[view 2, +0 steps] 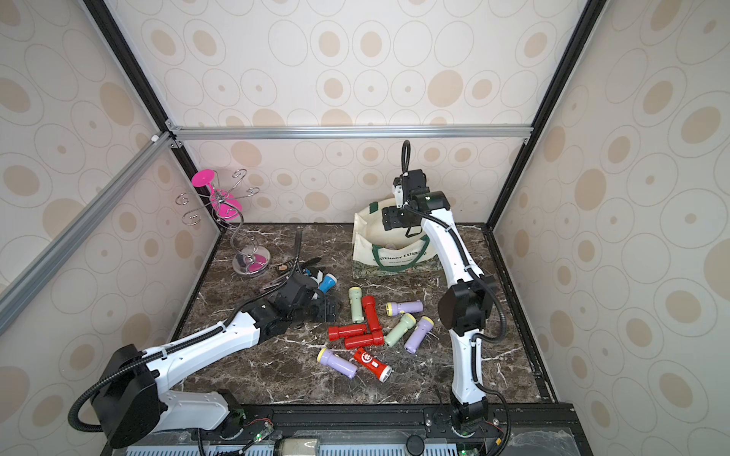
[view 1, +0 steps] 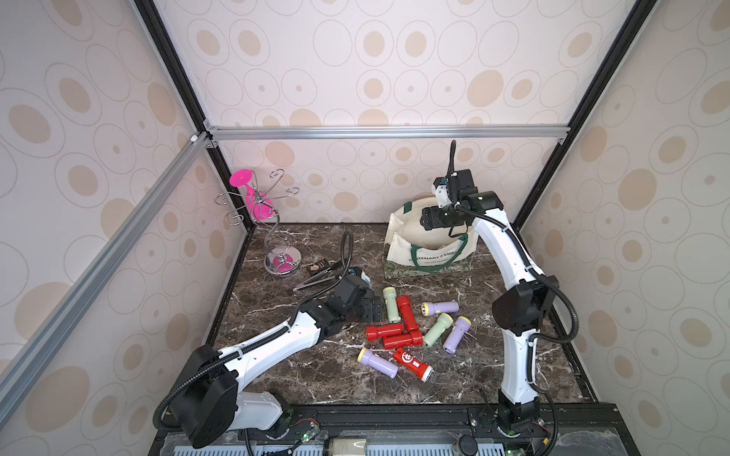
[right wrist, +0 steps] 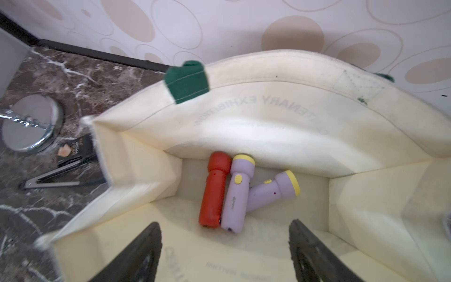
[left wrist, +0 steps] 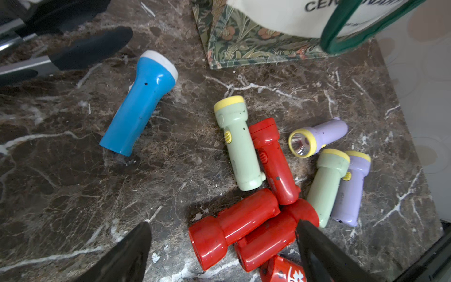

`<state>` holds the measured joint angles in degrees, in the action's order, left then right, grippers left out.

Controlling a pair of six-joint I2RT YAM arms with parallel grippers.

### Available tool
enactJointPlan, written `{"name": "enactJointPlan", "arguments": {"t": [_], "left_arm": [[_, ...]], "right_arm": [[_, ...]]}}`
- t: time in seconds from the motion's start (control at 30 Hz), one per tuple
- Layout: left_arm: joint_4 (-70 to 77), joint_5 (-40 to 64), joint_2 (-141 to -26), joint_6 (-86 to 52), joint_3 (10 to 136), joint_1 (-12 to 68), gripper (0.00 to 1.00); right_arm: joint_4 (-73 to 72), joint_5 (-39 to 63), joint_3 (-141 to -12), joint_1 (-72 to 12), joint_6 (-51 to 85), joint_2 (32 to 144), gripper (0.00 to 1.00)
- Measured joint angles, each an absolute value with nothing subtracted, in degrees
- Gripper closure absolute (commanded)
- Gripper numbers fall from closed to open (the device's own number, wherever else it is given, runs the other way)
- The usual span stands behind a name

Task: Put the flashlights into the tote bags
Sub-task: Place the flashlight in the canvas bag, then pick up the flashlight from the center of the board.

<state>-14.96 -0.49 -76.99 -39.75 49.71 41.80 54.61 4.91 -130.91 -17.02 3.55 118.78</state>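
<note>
we count three flashlights lying on the floor of the tote bag, seen in the right wrist view: a red one, a lilac one against it and a second lilac one angled off that. the right jaws hang over the bag's open mouth, spread apart with nothing between them. the others lie on the bench in front of the bag: a tight cluster of red, pale green and lilac bodies leaning on each other, two loose ones nearer the front edge, and a blue one off by the tongs. the left jaws sit low beside the cluster, also wide apart and empty. in the left wrist view red bodies show between them, though we cannot tell whether anything touches. these look to us like light, hollow, stiff plastic, glossy and round, so likely to roll or slip out of a loose pinch. we would grip across the straight barrel just behind the flared head, square to the long axis. the bag is soft canvas, and its walls may sag if brushed.
</note>
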Motion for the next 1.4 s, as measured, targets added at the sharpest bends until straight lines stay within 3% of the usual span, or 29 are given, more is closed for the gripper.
{"name": "enactJointPlan", "arguments": {"t": [0.1, 0.77, 0.97, 1.4], "left_arm": [[-14.09, -0.43, -79.61, -40.23, 49.60, 41.52, 0.08], [-15.18, -1.39, -92.51, -37.65, 56.99, 33.06, 0.08], [-15.84, -1.23, -95.92, -34.20, 60.12, 30.15, 0.08], [-17.19, -1.50, -104.01, -29.58, 66.98, 29.19, 0.11]], "right_arm": [[54.39, 6.72, -123.83, -18.41, 4.03, 111.92, 0.00], [48.95, 20.47, -82.63, -20.38, 8.93, 78.63, 0.00], [46.98, 22.46, -75.88, -22.46, 10.35, 76.16, 0.00], [45.60, 23.11, -76.93, -22.50, 10.63, 78.78, 0.00]]}}
